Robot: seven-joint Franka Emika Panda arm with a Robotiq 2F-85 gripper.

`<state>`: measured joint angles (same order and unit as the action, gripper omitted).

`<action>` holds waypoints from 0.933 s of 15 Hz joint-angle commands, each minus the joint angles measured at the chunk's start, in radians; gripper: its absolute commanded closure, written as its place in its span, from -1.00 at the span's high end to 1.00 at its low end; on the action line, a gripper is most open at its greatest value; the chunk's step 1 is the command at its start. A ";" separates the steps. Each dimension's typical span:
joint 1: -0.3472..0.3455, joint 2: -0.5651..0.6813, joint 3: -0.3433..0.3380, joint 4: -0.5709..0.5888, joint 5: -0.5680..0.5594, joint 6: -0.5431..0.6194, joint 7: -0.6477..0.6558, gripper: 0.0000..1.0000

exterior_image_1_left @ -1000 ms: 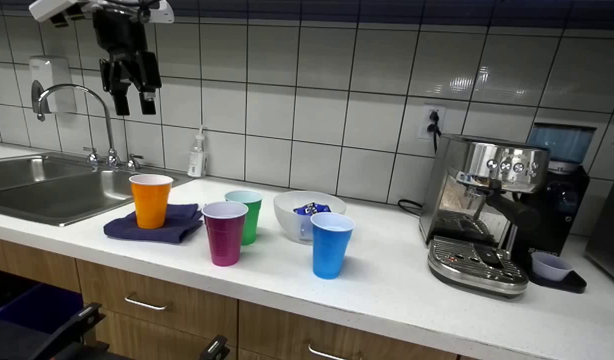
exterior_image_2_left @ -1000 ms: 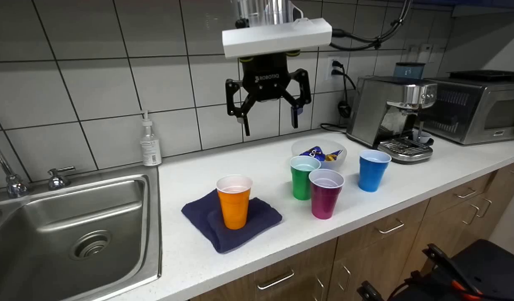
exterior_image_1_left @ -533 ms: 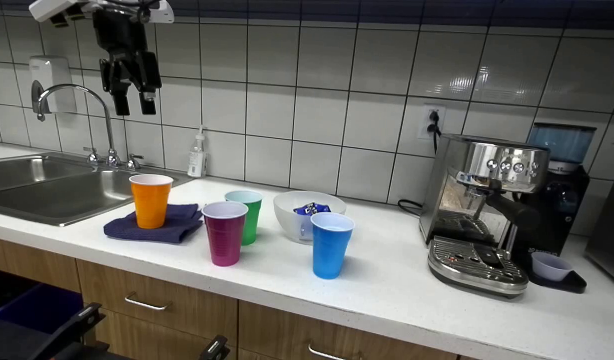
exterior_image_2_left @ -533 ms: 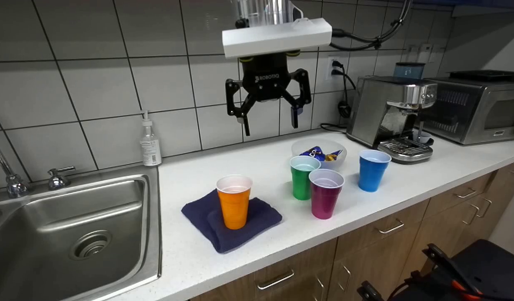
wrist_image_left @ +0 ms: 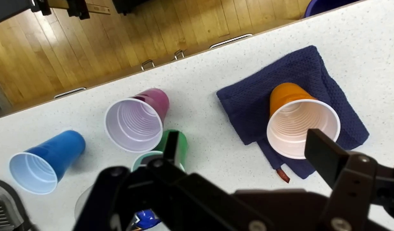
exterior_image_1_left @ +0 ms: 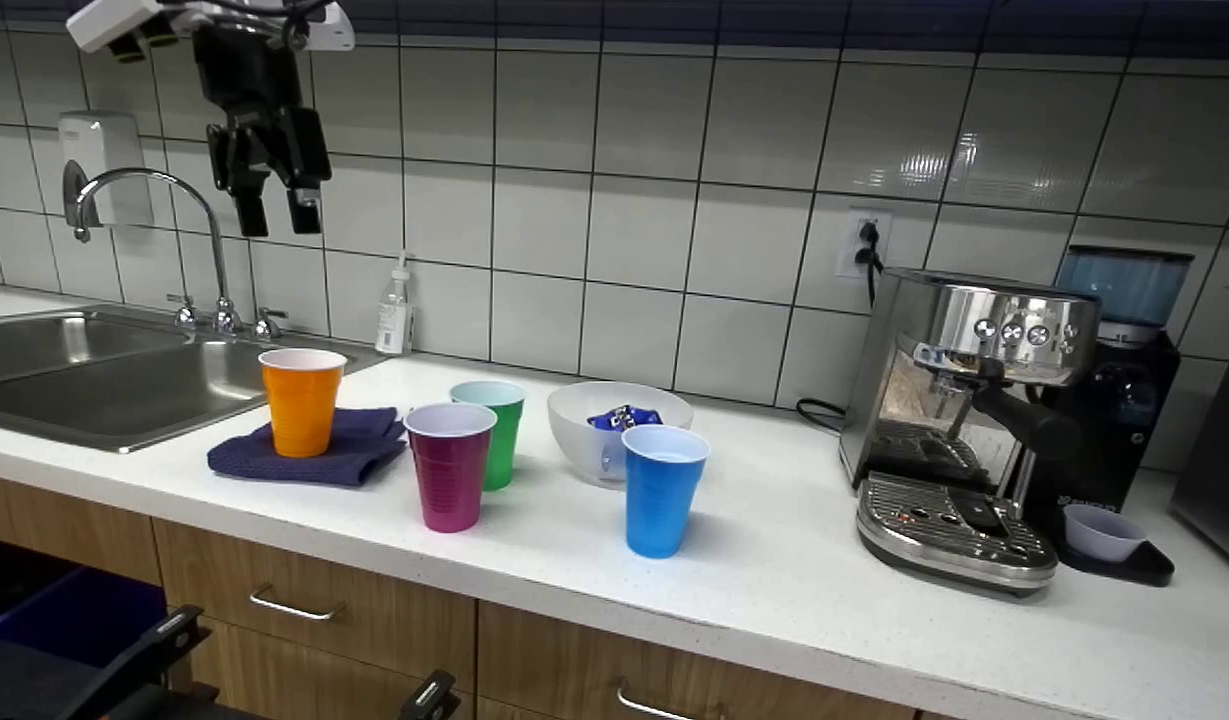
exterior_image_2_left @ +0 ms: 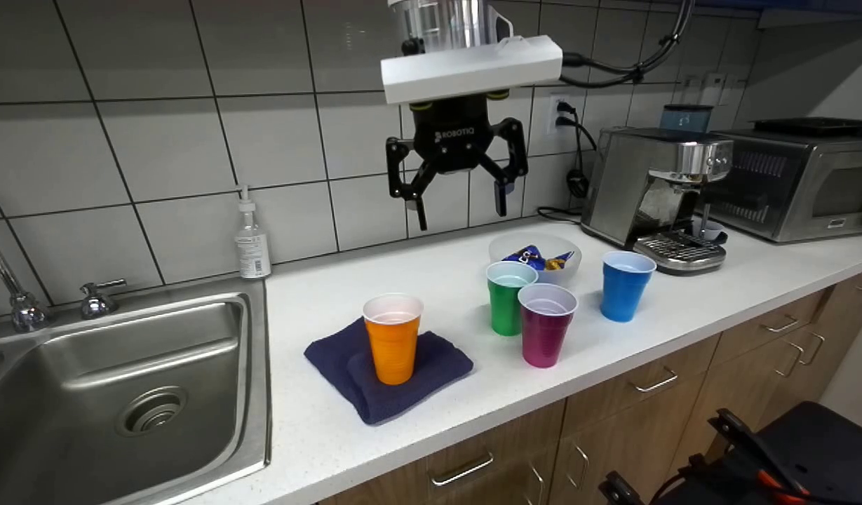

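While the orange cup stands, the bowl holds packets (blue, gold).

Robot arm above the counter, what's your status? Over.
Pincer open, empty, above the counter. Orange plastic cup upright on folded navy towel, not gripped. Magenta plastic cup close beside green plastic cup: possible obstacle.

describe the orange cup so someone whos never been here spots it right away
Find the steel sink, then the navy cloth on the white counter beside it. The orange cup stands on that cloth, while the green cup, purple cup and blue cup stand directly on the counter.
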<state>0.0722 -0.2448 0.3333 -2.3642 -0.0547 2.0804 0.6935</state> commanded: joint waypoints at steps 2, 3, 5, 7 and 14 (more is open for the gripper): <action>0.014 0.006 -0.022 -0.021 -0.062 0.029 0.065 1.00; 0.012 0.009 -0.024 -0.024 -0.073 0.037 0.072 1.00; 0.011 0.020 -0.030 -0.030 -0.092 0.060 0.079 1.00; 0.010 0.034 -0.039 -0.034 -0.106 0.088 0.083 1.00; 0.005 0.102 -0.079 -0.030 -0.163 0.166 0.075 1.00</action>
<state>0.0722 -0.1728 0.2735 -2.4018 -0.1799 2.2171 0.7481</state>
